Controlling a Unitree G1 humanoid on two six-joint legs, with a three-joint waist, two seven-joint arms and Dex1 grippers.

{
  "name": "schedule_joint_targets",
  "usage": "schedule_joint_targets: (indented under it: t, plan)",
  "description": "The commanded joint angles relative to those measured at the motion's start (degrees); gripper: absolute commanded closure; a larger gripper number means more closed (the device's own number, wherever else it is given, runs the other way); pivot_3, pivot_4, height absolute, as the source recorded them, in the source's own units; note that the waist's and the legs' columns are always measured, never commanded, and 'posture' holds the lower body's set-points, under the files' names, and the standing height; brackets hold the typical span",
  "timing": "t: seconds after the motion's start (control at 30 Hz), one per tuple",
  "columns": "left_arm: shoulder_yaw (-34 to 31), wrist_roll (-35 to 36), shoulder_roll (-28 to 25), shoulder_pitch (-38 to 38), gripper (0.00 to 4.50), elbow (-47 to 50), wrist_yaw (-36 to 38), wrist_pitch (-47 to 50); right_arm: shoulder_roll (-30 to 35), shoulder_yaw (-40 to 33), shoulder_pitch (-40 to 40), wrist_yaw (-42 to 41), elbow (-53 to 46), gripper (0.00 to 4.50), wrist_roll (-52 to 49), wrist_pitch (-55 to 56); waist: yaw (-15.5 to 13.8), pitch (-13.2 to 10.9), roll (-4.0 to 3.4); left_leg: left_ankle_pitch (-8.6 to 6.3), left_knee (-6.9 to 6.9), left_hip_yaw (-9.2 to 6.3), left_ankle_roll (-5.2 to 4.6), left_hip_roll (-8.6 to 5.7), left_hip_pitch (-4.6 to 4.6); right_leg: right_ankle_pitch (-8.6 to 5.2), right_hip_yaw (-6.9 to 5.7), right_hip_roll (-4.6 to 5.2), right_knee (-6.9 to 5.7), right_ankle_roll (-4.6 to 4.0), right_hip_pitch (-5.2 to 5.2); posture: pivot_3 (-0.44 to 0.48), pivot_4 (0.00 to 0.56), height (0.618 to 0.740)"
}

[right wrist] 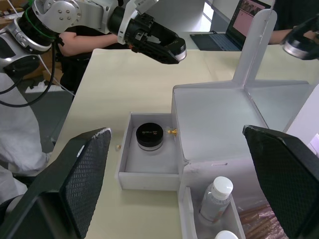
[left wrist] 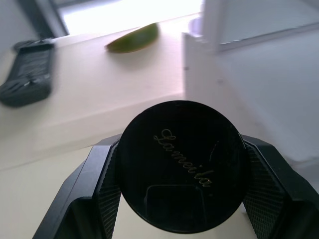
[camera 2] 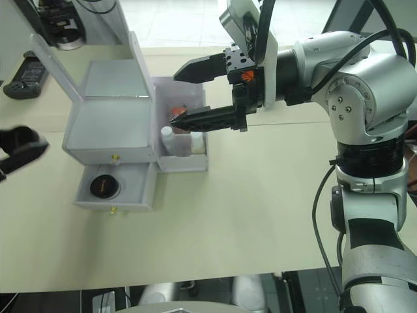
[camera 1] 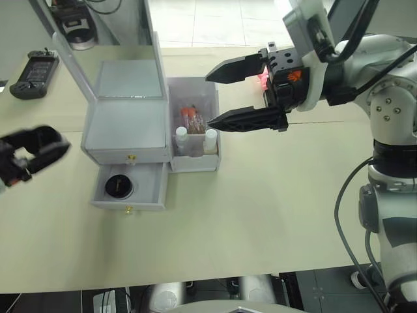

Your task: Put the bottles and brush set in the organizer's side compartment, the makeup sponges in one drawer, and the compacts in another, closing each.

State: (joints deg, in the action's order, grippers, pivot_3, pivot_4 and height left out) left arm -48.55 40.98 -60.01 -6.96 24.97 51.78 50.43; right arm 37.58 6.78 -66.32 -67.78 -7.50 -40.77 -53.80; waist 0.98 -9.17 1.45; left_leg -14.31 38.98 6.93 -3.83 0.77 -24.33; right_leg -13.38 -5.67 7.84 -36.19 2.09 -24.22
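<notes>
Over on the left, the left hand (camera 1: 29, 153) hangs above the surface (camera 1: 260, 215), and the left wrist view shows what the head views cannot: a compact (left wrist: 182, 167) pinched between the fingers (left wrist: 107, 189) by its rim, black lid with gold script facing the camera. It looks rigid, light and smooth-sided (a slippery round rim, so a centred squeeze across the widest part seems wisest). Moving right, the organizer (camera 1: 127, 124) stands with mirror lid up and lower drawer (camera 1: 130, 189) pulled open, the other compact (camera 1: 119, 186) inside. Next, the side compartment (camera 1: 194, 134) holds the bottles (camera 1: 182, 138) and brush set (camera 1: 192, 117). Farthest right, the right hand (camera 1: 218, 98) hovers there, spread wide, empty.
</notes>
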Motion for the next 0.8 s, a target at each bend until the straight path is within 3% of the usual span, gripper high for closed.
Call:
schedule_joint_targets:
  t: [0.03,0.2,0.33,0.47,0.63,0.8]
  plan:
    - [-6.2,4.9,-2.8,-3.5,1.57,3.8,13.8,-1.2,0.7,-2.2,-1.3,-1.4,-0.8,0.00,-2.1,-0.6,0.1,0.0,-0.02,0.02,-0.01,0.01,0.04,0.04,0.00,0.00,0.00,-0.07,0.02,-0.01,-0.01,0.000,0.150,0.740]
    - [1.0,4.4,-6.1,-5.9,1.57,5.3,20.5,-3.3,0.3,-2.1,0.1,-1.5,0.2,0.00,-0.9,1.4,-0.2,-0.1,-0.24,0.14,-0.03,-0.01,0.24,0.11,0.11,-0.09,0.08,-0.27,0.10,-0.16,0.01,0.000,0.150,0.740]
    - [18.0,-4.7,-7.7,-1.4,1.57,3.9,15.7,-10.4,0.0,-2.5,0.9,-0.1,-1.1,0.00,-1.1,1.3,-0.7,-0.1,-0.26,0.14,-0.02,-0.02,0.24,0.10,0.12,-0.09,0.10,-0.27,0.06,-0.16,0.04,0.000,0.150,0.740]
    - [28.2,-10.6,-7.1,4.5,1.57,0.5,14.5,-16.5,0.3,-3.5,1.8,1.7,-3.0,0.00,-2.1,0.2,-0.7,-0.1,-0.26,0.14,-0.02,0.00,0.22,0.09,0.00,-0.03,0.10,-0.32,-0.04,-0.22,-0.05,0.000,0.150,0.740]
    - [35.7,-12.3,-4.5,13.2,1.57,-3.3,13.1,-17.9,0.0,-4.9,2.5,4.2,-4.4,0.00,-3.3,-0.8,-0.8,-0.1,-0.25,0.15,-0.02,0.00,0.21,0.12,-0.01,-0.03,0.07,-0.37,-0.06,-0.21,-0.03,0.000,0.150,0.740]
    - [40.2,-12.7,-3.3,17.1,1.57,-3.8,13.4,-17.4,-0.3,-5.6,3.1,6.3,-5.6,0.00,-4.3,-1.3,-0.7,-0.1,-0.25,0.16,-0.01,0.00,0.20,0.12,-0.01,-0.03,0.07,-0.39,-0.10,-0.20,-0.02,0.000,0.150,0.740]
